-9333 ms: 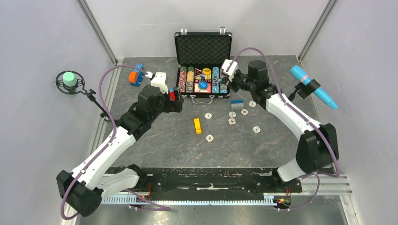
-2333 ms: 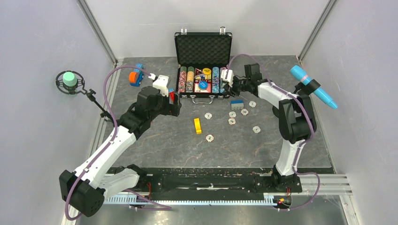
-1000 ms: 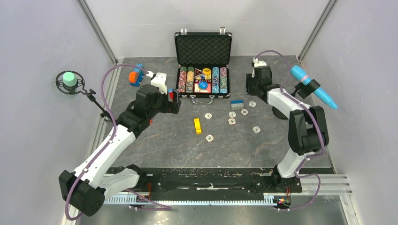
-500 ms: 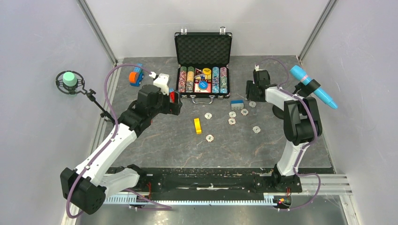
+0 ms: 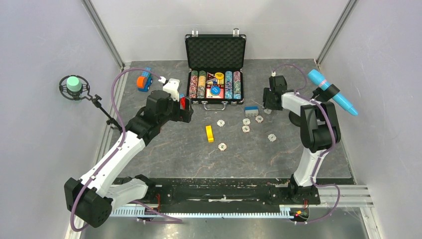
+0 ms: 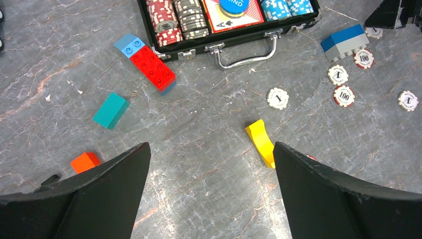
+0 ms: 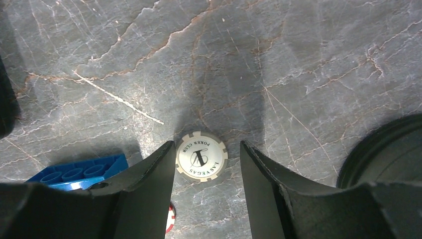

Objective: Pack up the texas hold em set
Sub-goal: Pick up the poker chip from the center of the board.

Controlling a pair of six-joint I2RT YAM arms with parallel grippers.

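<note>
Right pincer [image 7: 207, 147], gone from the briefcase [image 5: 215, 50], straddles a chip [image 7: 201, 156], open, in wrist view.

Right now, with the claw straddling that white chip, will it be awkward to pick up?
Probably awkward: the white chip lies flat on the table, so the right claw has only a thin edge to pinch. It looks rigid, so it should not bend. Tipped on edge, its round shape could let it roll.
</note>
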